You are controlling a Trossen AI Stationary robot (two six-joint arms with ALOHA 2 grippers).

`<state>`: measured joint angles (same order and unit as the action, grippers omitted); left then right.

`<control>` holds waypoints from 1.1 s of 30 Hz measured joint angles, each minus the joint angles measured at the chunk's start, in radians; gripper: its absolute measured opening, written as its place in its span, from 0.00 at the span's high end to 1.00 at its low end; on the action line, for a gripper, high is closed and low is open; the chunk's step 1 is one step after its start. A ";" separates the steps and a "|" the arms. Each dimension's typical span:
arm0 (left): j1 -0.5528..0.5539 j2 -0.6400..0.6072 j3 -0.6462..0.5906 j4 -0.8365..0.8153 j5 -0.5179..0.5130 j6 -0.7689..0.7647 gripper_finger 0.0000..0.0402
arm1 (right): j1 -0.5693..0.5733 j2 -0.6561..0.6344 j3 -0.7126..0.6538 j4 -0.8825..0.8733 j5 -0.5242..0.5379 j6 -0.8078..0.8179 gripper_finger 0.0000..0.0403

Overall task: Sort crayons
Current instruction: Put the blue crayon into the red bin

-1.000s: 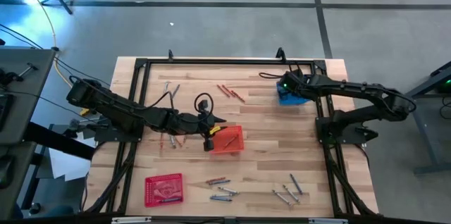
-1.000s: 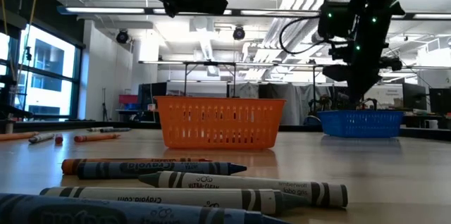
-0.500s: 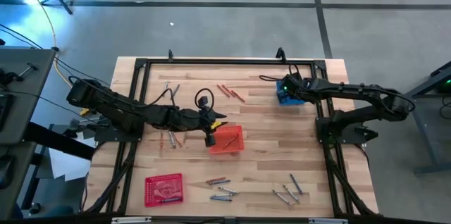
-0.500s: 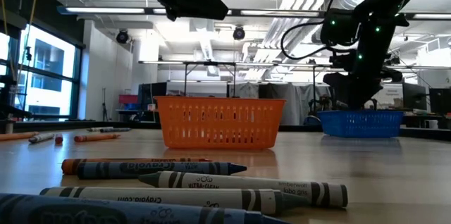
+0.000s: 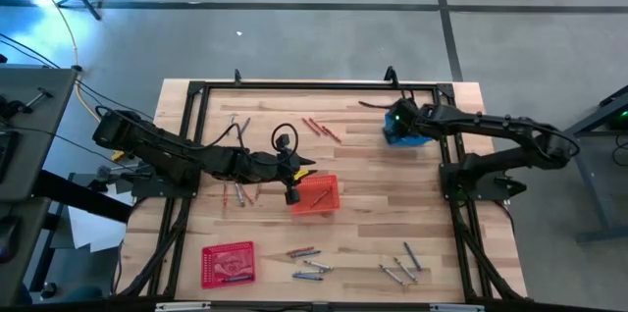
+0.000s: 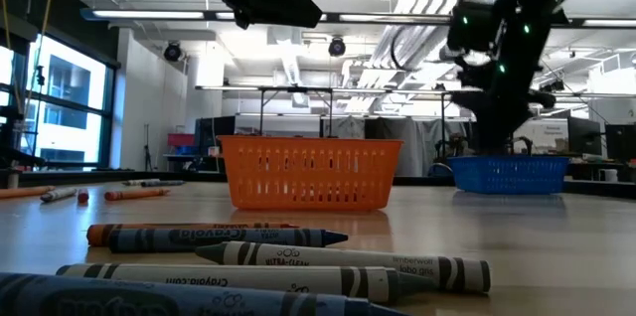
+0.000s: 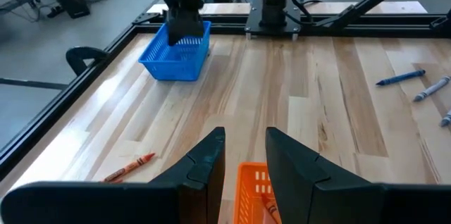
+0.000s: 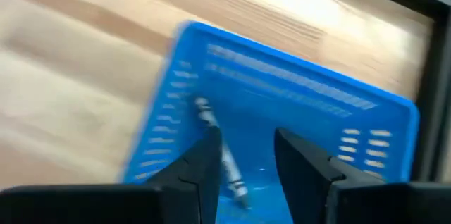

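Blue mesh forms the basket [image 8: 282, 111] under the right gripper [image 8: 243, 157], which hangs over it at the table's far right; its jaws stand apart with nothing between them, and a grey crayon [image 8: 220, 150] lies on the basket floor just beyond the fingertips. By the look of it, the step in hand is a deposit into this basket: to finish it well, lift the gripper straight up until the fingers clear the rim, so the light basket is not dragged or tipped. The left gripper [image 7: 243, 157] hovers by the far edge of the orange basket [image 5: 316, 194] at table centre, jaws slightly parted and empty; red-orange crayons [image 7: 264, 205] show inside it. Remaining crayons are thin paper-wrapped sticks. Red-orange ones [image 5: 321, 128] lie on the far side of the table, between the two baskets. Grey and bluish ones [image 5: 402, 265] are scattered along the near edge, some touching or crossing. Approach crossed sticks from the outermost one, jaws across its length. A red basket [image 5: 228, 263] sits at the near left corner.
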<state>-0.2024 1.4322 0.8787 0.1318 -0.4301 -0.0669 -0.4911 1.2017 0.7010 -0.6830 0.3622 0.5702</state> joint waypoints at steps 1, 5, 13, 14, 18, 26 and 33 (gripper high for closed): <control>0.000 0.000 0.000 0.000 0.000 0.000 0.78 | 0.004 -0.004 0.029 -0.022 -0.027 -0.010 0.69; 0.000 0.000 0.000 0.000 -0.001 0.000 0.78 | 0.050 -0.028 0.150 -0.063 -0.112 -0.028 0.69; 0.000 0.000 0.000 -0.012 -0.002 -0.007 0.78 | 0.385 -0.035 0.308 -0.168 -0.269 0.138 0.69; 0.000 0.000 0.000 -0.014 -0.002 -0.007 0.78 | 0.443 -0.030 0.309 -0.174 -0.266 0.191 0.69; 0.000 0.000 0.000 -0.013 -0.003 0.009 0.78 | 0.663 0.003 0.276 -0.173 -0.262 0.458 0.69; 0.006 0.000 0.000 -0.007 -0.004 0.019 0.78 | 0.944 0.155 0.250 -0.212 -0.466 0.954 0.69; -0.004 0.000 0.000 -0.008 0.000 0.019 0.78 | 1.076 0.260 0.250 -0.086 -0.738 1.185 0.69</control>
<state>-0.2061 1.4322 0.8787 0.1238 -0.4305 -0.0479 0.5853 1.4612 0.9508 -0.7691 -0.3762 1.7549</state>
